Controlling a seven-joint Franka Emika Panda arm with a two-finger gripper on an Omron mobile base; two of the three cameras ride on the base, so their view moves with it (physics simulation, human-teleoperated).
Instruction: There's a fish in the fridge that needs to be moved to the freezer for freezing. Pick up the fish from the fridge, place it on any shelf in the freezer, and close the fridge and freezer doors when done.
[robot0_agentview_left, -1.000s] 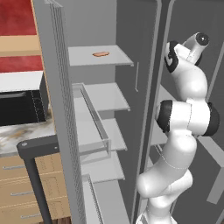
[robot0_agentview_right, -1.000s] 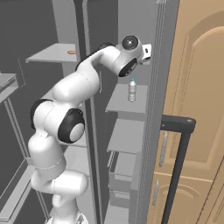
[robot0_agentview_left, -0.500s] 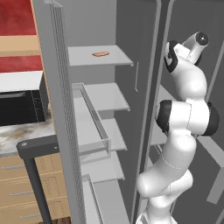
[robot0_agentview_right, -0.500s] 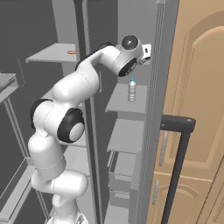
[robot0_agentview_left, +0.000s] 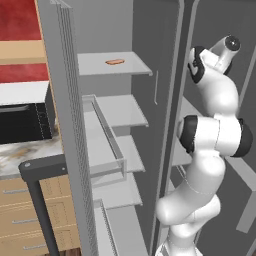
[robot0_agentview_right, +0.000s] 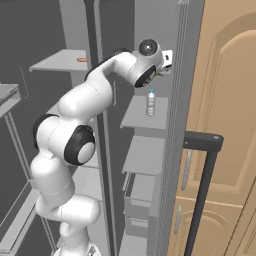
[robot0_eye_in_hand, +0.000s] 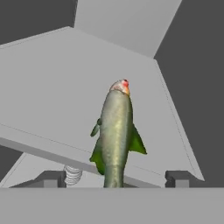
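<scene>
1. The freezer (robot0_agentview_right: 150, 30) is the tall grey space that the jaws have reached into. Its walls are all around them.
2. The fridge (robot0_agentview_left: 100, 25) is the space next door, off to the left of the jaws, past a thin grey wall.
3. The fridge door (robot0_agentview_left: 65, 125) stands wide open, far to the left of the jaws. It shows its edge to the left base view.
4. The freezer door (robot0_agentview_right: 172, 125) is open too. Its edge is just to the right of the jaws.
5. A tan cupboard door (robot0_agentview_right: 225, 100) is further right of the jaws, behind that freezer door.
6. The white arm (robot0_agentview_right: 75, 145) bends up from low down and carries the jaws high into the freezer.
7. A black microwave (robot0_agentview_left: 22, 122) sits far to the left of the jaws and lower than them.
8. The shelf (robot0_eye_in_hand: 65, 87) is a pale grey slab. It lies under the jaws and spreads out ahead of them.
9. The gripper (robot0_eye_in_hand: 113, 179) has its jaws spread wide. The two dark fingertips (robot0_eye_in_hand: 177, 178) are far apart and hold nothing.
10. A small bottle (robot0_agentview_right: 150, 102) stands one shelf down, below the jaws.
11. The fish (robot0_eye_in_hand: 116, 131) is right between the jaws, over the freezer shelf, and neither tip touches it. Its tail end is nearest the jaws and its red-tipped head points away from them. I cannot tell if it rests on the slab.
12. A little orange-pink piece (robot0_agentview_left: 115, 62) lies on the top fridge shelf, well to the left of the jaws.
</scene>
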